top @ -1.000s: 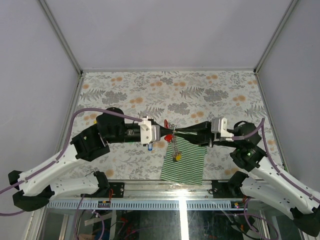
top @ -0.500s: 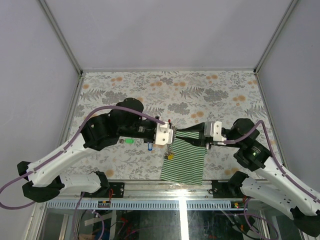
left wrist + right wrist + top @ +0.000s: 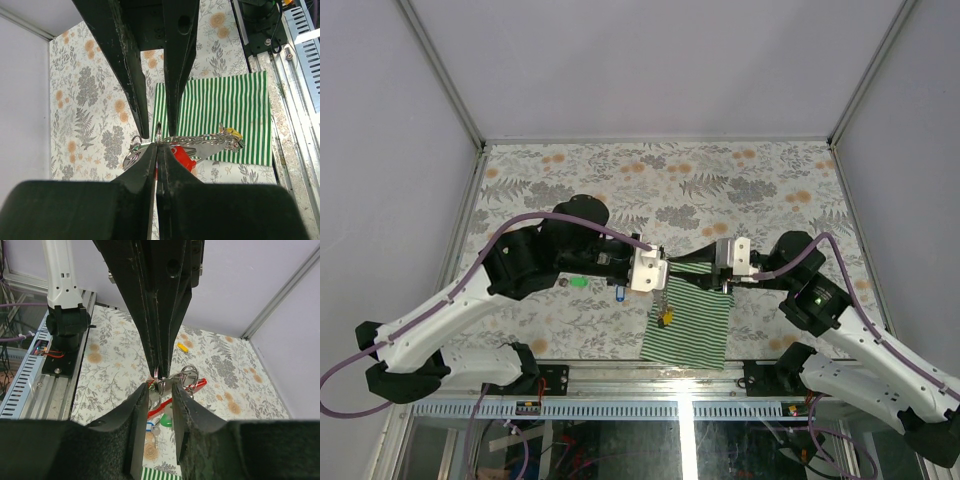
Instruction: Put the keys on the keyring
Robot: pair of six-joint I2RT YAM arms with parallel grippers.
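Observation:
My left gripper [image 3: 157, 146] is shut on a metal ring of the keyring [image 3: 200, 140] and holds it above the table. The grey chain hangs from it with a red clip piece [image 3: 182, 156] and a yellow-tagged key [image 3: 231, 133]. In the top view the left gripper [image 3: 663, 268] meets my right gripper [image 3: 678, 265] tip to tip. The right gripper [image 3: 159, 386] is open, its fingers [image 3: 140, 400] on either side of the ring cluster [image 3: 187, 374]. A green-tagged key [image 3: 578, 282] and a blue-tagged key [image 3: 620, 293] lie on the table.
A green-and-white striped cloth [image 3: 692, 322] lies under the hanging chain near the front edge. A small yellow piece [image 3: 184, 346] lies on the floral tabletop [image 3: 720, 185]. Grey walls enclose the table on three sides.
The left gripper turned and kept hold of the keyring. Since half a second ago the right gripper has moved left, its fingers now around the rings.

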